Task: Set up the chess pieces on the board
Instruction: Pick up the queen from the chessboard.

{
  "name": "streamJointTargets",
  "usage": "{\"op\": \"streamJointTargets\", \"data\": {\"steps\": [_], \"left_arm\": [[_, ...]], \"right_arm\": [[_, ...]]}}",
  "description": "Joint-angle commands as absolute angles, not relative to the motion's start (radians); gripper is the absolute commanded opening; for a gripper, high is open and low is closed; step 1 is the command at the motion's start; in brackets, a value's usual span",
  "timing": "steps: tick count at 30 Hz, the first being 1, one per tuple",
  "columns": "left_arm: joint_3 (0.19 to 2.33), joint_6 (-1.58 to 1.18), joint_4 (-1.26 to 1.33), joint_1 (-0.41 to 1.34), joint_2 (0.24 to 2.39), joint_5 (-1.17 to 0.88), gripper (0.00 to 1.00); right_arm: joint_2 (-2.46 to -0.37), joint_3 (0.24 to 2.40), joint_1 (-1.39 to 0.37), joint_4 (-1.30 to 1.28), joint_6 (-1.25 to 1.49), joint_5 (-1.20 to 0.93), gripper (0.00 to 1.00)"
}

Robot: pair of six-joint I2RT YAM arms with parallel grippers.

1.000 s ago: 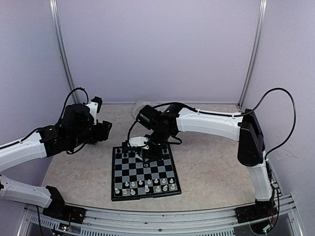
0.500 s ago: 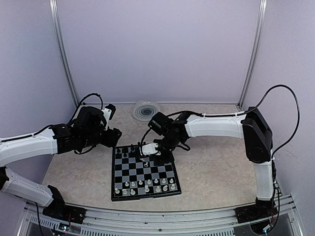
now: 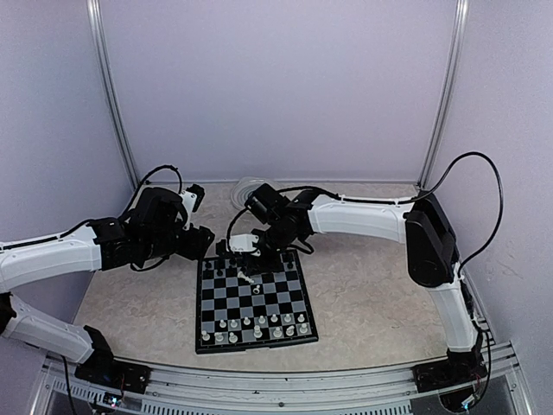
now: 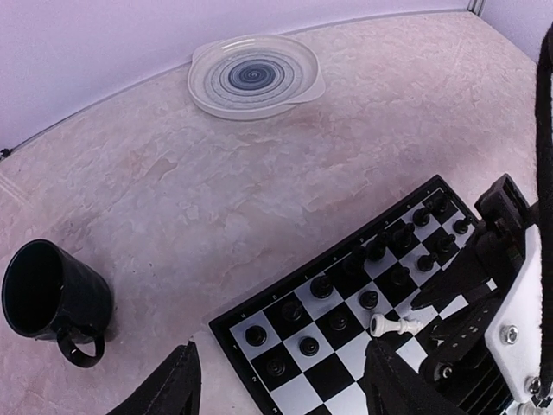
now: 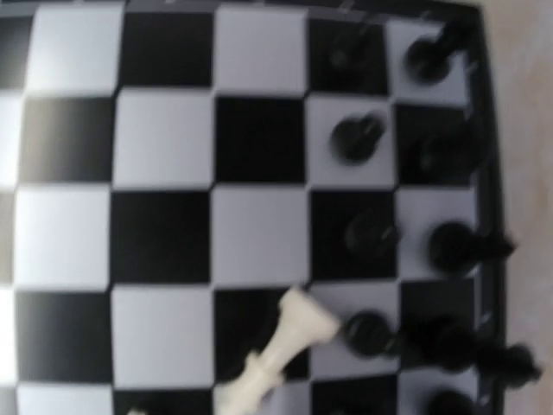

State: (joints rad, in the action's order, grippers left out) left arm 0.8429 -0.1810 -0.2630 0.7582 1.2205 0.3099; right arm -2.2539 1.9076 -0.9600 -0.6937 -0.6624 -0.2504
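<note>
Since half a second ago, right tool (image 3: 242,257) swung back left, now over far middle squares of board (image 3: 233,304). White men (image 3: 255,327) stand on near rows. One white piece (image 4: 393,325) lies toppled among black men (image 4: 321,286) at far end, likely next pick. Left tool (image 4: 281,372) spread, empty, beside board. Right tool grip: cannot tell, wrist view blurred, fingers unseen. Plate (image 4: 253,76) half hidden behind right arm in top view.
</note>
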Motion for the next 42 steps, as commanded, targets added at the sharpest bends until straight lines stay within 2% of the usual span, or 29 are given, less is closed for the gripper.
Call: {"op": "streamJointTargets", "data": {"steps": [1, 15, 17, 23, 30, 34, 42], "left_arm": [[0.874, -0.189, -0.268, 0.758, 1.225, 0.300, 0.64], [0.881, -0.183, -0.281, 0.773, 1.231, 0.313, 0.64], [0.883, -0.183, -0.282, 0.775, 1.233, 0.316, 0.64], [0.881, -0.184, -0.283, 0.776, 1.230, 0.321, 0.64], [0.873, -0.207, -0.267, 0.765, 1.220, 0.309, 0.64], [0.851, -0.247, -0.228, 0.726, 1.196, 0.215, 0.64], [0.683, -0.400, 0.045, 0.675, 1.089, -0.148, 0.61]], "right_arm": [[-2.320, 1.957, -0.957, -0.719, -0.588, -0.274, 0.29], [-2.388, 1.998, -0.959, -0.747, -0.551, -0.257, 0.32], [-2.399, 2.007, -0.961, -0.754, -0.549, -0.263, 0.29], [-2.394, 2.016, -0.970, -0.787, -0.545, -0.299, 0.12], [-2.268, 1.959, -0.971, -0.781, -0.517, -0.356, 0.08], [-2.160, 1.918, -0.971, -0.766, -0.512, -0.373, 0.08], [-2.006, 1.795, -0.971, -0.746, -0.531, -0.371, 0.08]]}}
